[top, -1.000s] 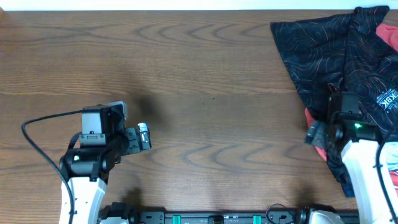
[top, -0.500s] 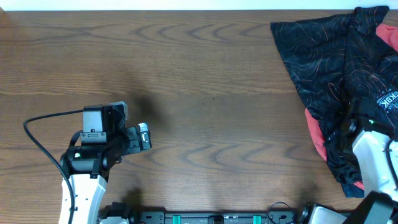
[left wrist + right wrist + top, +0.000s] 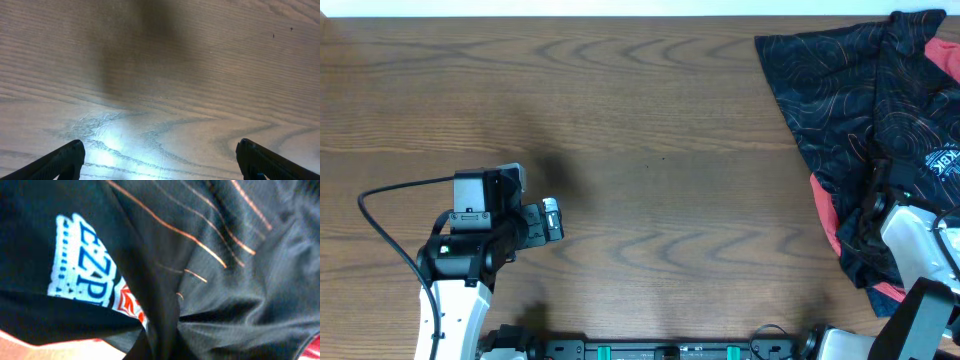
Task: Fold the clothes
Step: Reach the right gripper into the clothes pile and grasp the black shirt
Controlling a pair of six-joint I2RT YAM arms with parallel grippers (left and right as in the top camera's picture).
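The black jersey (image 3: 850, 90) with thin orange contour lines lies crumpled at the table's far right. A red garment (image 3: 827, 208) peeks out under its left edge. My right gripper (image 3: 872, 207) sits low on the jersey's lower part and is shut on a pinch of its cloth. In the right wrist view the black fabric (image 3: 220, 290) gathers into tight folds at the bottom centre, hiding the fingers, beside a white and blue logo (image 3: 82, 265). My left gripper (image 3: 552, 218) hangs open over bare wood at the left, with nothing between its fingertips (image 3: 60, 161).
The brown wooden table (image 3: 660, 150) stretches between the two arms. A black cable (image 3: 382, 195) loops out from the left arm. The table's front rail (image 3: 660, 350) runs along the bottom edge. More red cloth (image 3: 942, 45) shows at the top right corner.
My right arm has shifted right and down onto the jersey and its jaws have shut on the cloth, bunching it. The left arm has barely moved.
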